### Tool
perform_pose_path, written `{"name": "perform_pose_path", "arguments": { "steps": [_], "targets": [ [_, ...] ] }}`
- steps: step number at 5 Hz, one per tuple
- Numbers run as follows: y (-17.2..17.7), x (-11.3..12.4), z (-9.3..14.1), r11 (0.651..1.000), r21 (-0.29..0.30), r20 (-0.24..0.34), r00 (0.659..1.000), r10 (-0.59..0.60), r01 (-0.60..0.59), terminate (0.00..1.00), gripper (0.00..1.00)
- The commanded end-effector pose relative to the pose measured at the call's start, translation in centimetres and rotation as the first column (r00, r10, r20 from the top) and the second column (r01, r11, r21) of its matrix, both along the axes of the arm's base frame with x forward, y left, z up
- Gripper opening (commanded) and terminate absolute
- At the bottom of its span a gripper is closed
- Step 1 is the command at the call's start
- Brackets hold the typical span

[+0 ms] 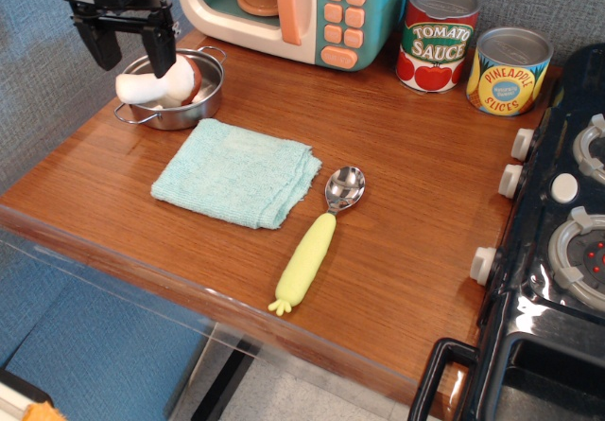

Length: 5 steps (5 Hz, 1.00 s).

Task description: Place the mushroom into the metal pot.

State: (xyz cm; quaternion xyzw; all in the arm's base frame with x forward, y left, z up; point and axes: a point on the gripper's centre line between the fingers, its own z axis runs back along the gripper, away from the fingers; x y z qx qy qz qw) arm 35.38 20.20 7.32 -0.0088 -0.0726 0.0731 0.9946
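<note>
Nearest on the wooden worktop [406,241] lies a spoon [317,239] with a yellow handle, its bowl pointing away toward the back. Just beside it, to the left, a light blue cloth [236,172] lies folded flat. Neither has a part in the task, and both lie clear of the work at the far left corner.

Behind the cloth stands the pot [193,104], close to the left edge of the worktop. The mushroom [156,86] lies inside it on its side, the thick white stem resting over the near left rim and a bit of the reddish cap showing deeper in the pot. It lies tilted like this probably because it is about as long as the pot is wide, so it cannot lie flat on the bottom.

Above the pot hangs the claw [130,44], its two dark fingers spread apart and holding nothing. The right finger is very near the stem; whether it touches I cannot tell. I judge the placing is practically done.

Farther back stand a toy microwave [302,9] and two cans [473,52]; a black stove [558,251] is at the right.
</note>
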Motion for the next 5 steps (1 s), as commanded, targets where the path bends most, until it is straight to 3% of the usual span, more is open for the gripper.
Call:
{"name": "perform_pose_path", "arguments": {
  "steps": [1, 4, 5],
  "targets": [
    [-3.5, -0.6, 7.4, 0.989, 0.104, 0.149, 0.982, -0.118, 0.104, 0.0, 1.0],
    [-5.1, -1.2, 7.7, 0.984, 0.141, 0.143, 0.981, -0.131, 0.111, 0.0, 1.0],
    [-5.1, -1.2, 7.7, 0.984, 0.141, 0.143, 0.981, -0.131, 0.111, 1.0, 1.0]
  ]
}}
